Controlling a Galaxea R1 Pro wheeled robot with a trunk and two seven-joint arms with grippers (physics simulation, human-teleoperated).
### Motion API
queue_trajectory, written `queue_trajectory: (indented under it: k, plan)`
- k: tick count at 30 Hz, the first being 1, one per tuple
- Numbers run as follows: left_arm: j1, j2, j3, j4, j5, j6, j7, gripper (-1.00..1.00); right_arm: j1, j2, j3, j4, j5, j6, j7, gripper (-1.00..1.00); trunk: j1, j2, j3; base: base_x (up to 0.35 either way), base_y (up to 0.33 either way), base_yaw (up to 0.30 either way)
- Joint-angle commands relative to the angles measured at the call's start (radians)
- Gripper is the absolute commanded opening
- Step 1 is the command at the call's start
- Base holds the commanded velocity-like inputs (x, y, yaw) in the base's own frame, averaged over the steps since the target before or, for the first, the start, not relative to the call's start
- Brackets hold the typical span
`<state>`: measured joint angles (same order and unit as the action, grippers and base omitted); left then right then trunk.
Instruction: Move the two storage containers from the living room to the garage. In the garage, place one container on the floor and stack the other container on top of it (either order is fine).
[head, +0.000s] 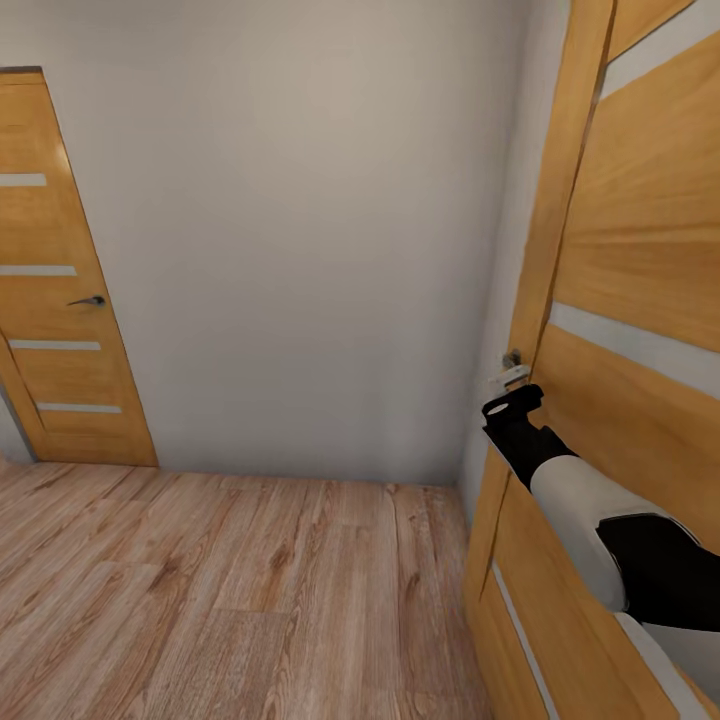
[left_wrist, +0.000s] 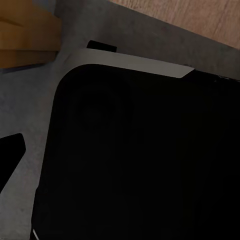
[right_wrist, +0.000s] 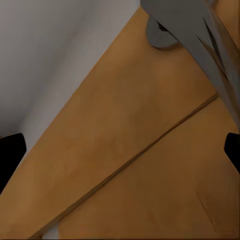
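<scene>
One door (head: 60, 300) sits far left, wall (head: 300, 250) straight ahead, second door (head: 620, 300) near right, right hand (head: 512, 405) just below its handle (head: 512, 372).

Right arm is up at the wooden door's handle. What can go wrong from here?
1. The right gripper sits just below the silver lever handle of the near wood door with pale strips; its fingertips look spread wide against the panel, so it may slip off or miss the lever.
2. That door stands close to the robot's right side, so swinging it could hit the white forearm.
3. No containers are visible here.
</scene>
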<state>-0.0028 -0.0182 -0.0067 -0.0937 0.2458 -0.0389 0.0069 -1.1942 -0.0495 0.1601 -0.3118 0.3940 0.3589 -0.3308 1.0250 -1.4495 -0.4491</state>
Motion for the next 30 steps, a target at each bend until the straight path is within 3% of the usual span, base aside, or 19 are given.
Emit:
queue_trajectory:
  k: [1, 12, 16, 26, 30]
  plan:
    - [0.0, 0.0, -0.001, -0.001, 0.006, -0.003, 0.001, 1.0, 0.0, -0.005, -0.004, 0.0, 0.005, 0.011, -0.002, 1.0, 0.0, -0.001, -0.001, 0.0, 0.0, 0.0]
    - [0.0, 0.0, -0.001, -0.001, 0.006, -0.003, 0.001, 1.0, -0.001, -0.045, -0.005, 0.0, 0.005, 0.011, 0.001, 1.0, 0.0, -0.001, -0.001, 0.0, 0.0, 0.0]
    - [0.0, 0.001, -0.001, -0.001, 0.006, -0.003, 0.001, 1.0, 0.0, -0.071, -0.005, 0.0, 0.005, 0.011, 0.001, 1.0, 0.0, -0.001, -0.001, 0.0, 0.0, 0.0]
    - [0.001, 0.001, -0.001, 0.0, 0.006, -0.003, 0.001, 1.0, -0.001, -0.097, -0.005, 0.0, 0.004, 0.011, 0.001, 1.0, 0.0, -0.001, -0.001, 0.0, 0.0, 0.0]
    - [0.0, 0.001, -0.001, 0.0, 0.006, -0.003, 0.001, 1.0, -0.001, -0.101, -0.025, 0.0, 0.005, 0.011, 0.001, 1.0, 0.0, -0.001, -0.001, 0.0, 0.0, 0.0]
